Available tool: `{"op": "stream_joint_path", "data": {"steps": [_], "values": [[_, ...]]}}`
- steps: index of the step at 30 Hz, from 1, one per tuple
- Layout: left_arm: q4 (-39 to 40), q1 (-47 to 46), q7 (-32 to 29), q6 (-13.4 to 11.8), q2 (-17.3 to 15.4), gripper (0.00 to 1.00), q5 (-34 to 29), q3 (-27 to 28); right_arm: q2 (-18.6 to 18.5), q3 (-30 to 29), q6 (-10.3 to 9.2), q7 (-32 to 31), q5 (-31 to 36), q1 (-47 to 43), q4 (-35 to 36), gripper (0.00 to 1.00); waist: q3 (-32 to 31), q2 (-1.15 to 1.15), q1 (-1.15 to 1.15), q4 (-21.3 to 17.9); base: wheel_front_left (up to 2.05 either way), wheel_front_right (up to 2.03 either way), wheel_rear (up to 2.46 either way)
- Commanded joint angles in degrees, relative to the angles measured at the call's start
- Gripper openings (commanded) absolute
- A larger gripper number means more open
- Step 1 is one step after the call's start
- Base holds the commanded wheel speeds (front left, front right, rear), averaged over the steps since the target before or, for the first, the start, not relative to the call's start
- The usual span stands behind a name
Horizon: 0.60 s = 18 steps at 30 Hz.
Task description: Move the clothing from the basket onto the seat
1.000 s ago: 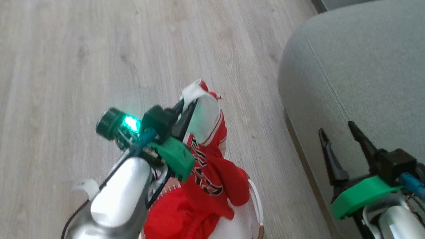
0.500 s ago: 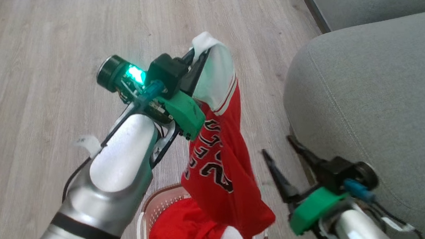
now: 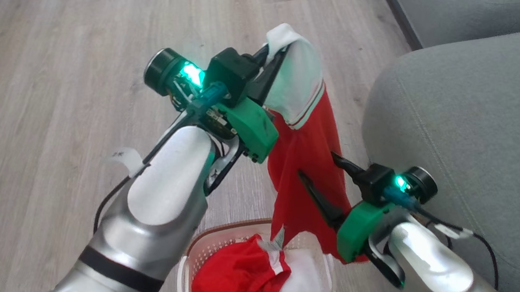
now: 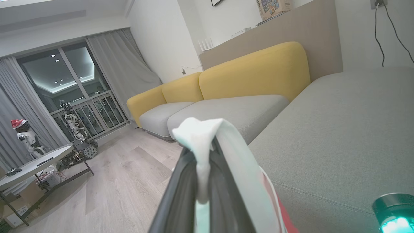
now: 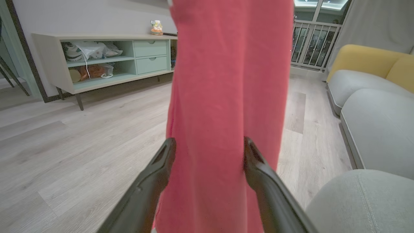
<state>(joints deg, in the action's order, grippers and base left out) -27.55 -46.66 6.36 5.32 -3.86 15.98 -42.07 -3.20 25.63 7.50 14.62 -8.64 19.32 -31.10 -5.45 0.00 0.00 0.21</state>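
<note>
Resting in the small oval cream plastic basket (image 3: 222, 228), bottom centre: one bright red garment (image 3: 236, 280). Above it, right jaws stand wide, straddling mid-length the other red white-trimmed garment (image 3: 308, 156), which hangs from left jaws clamped on its white edge, upper centre. Judged soft, light, slippery; pinch a bunched fold. Grey-green upholstered seat (image 3: 474, 122) just right.

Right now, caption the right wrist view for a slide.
Open right gripper straddling the hanging red garment, not yet closed.
</note>
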Motion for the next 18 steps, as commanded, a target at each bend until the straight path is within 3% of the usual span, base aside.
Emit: {"op": "stream_joint_path", "data": {"steps": [1, 6, 7, 9, 10, 11, 18], "values": [[2.3, -4.2, -0.2, 0.0, -0.7, 0.0, 0.5, 1.8, 0.3, 1.4, -0.01, 0.4, -0.6, 4.0, 0.3, 1.0, 0.0, 0.0, 0.0, 0.8, 0.0, 0.0, 0.0], [2.9, -3.9, -0.2, 0.1, -0.5, 0.0, 1.2, 1.2, 0.3, 3.1, -0.01, 0.4, -1.9, 6.9, -3.5, 1.0, -0.1, 0.0, 0.0, 2.3, 0.0, 0.0, 0.0], [3.0, -3.8, -0.2, 0.0, -0.4, 0.0, 1.3, 1.1, 0.3, 3.5, -0.01, 0.4, -2.4, 7.4, -4.1, 0.91, -0.1, 0.0, 0.0, 2.6, 0.0, 0.0, 0.0], [3.0, -3.4, -0.3, -0.1, -0.5, 0.0, 1.5, 0.9, 0.3, 4.3, -0.01, 0.4, -3.2, 8.4, -5.2, 0.44, -0.1, 0.0, 0.0, 3.2, 0.0, 0.0, 0.0], [3.0, -3.2, -0.3, -0.2, -0.6, 0.0, 1.6, 0.8, 0.3, 4.4, -0.01, 0.4, -3.4, 8.7, -5.6, 0.09, -0.1, 0.0, 0.0, 3.4, 0.0, 0.0, 0.0], [3.0, -2.9, -0.3, -0.4, -0.7, 0.0, 1.7, 0.8, 0.3, 4.5, -0.01, 0.4, -3.6, 9.0, -5.7, 0.0, -0.1, 0.0, 0.0, 3.6, 0.0, 0.0, 0.0], [1.8, -0.6, 0.1, -1.6, -2.5, 0.0, 2.9, 1.7, 0.3, 4.7, -0.01, 0.4, -4.0, 9.1, -5.6, 0.0, -0.2, 0.0, 0.0, 4.0, 0.0, 0.0, 0.0]]}}
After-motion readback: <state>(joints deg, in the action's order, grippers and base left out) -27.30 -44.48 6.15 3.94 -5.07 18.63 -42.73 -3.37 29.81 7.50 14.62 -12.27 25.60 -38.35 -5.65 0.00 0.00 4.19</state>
